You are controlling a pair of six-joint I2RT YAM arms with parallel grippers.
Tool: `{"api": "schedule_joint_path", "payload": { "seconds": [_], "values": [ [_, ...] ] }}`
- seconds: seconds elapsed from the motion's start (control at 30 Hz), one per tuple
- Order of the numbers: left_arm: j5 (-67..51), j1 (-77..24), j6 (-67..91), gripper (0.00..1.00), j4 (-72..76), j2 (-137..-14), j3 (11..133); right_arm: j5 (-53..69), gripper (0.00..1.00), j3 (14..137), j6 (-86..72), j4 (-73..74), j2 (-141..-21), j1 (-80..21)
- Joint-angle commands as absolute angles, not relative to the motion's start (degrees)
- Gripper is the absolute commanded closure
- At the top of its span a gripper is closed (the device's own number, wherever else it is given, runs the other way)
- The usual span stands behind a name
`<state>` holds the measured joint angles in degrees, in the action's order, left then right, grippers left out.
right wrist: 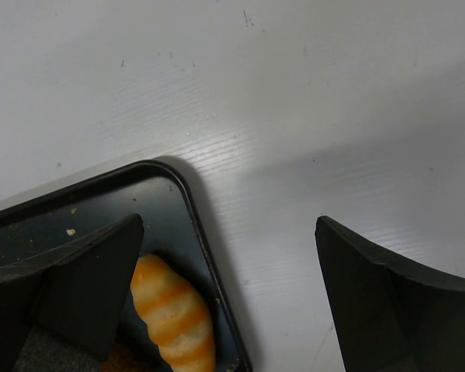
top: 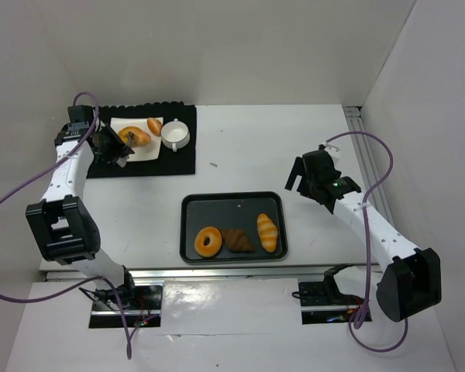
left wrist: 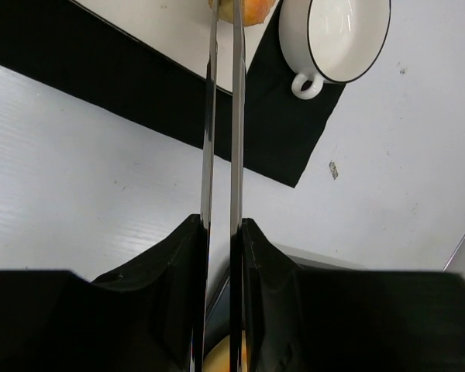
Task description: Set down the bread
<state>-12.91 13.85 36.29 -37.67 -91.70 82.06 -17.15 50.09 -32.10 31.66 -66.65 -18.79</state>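
A white desk [top: 248,147] carries everything. At its far left lies a black mat [top: 182,159], and near the middle sits a black tray [top: 232,199] holding a doughnut [top: 208,242], a croissant [top: 237,239] and a striped roll [top: 267,232] side by side. On the mat rests a white plate [top: 124,122] with a ring-shaped bread [top: 136,137] and a small bun [top: 154,125], and a white cup [top: 173,136] stands just beside the plate. The left end effector [top: 120,153] is clenched, its thin fingers [left wrist: 211,155] nearly touching and holding metal tongs, at the plate's near left edge. The right end effector [right wrist: 226,229] is released, its fingers wide apart, above the tray's far right corner near the striped roll.
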Motion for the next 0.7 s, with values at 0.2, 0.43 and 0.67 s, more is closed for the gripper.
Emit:
{"api": "schedule_joint_path", "payload": {
  "seconds": [0.2,0.43,0.67],
  "values": [
    [-16.3,14.1,35.7,0.53,-33.9,-94.5,82.4,-17.9,0.01,50.3,-32.2,29.4,-66.8,-19.2],
    [-14.2,14.1,35.7,0.41,-34.7,-91.1,82.5,-17.9,0.01,50.3,-32.2,29.4,-66.8,-19.2],
    [-9.0,12.4,34.5,0.42,-38.6,-85.9,87.6,-17.9,0.01,50.3,-32.2,29.9,-66.3,-19.2]
  ]
}}
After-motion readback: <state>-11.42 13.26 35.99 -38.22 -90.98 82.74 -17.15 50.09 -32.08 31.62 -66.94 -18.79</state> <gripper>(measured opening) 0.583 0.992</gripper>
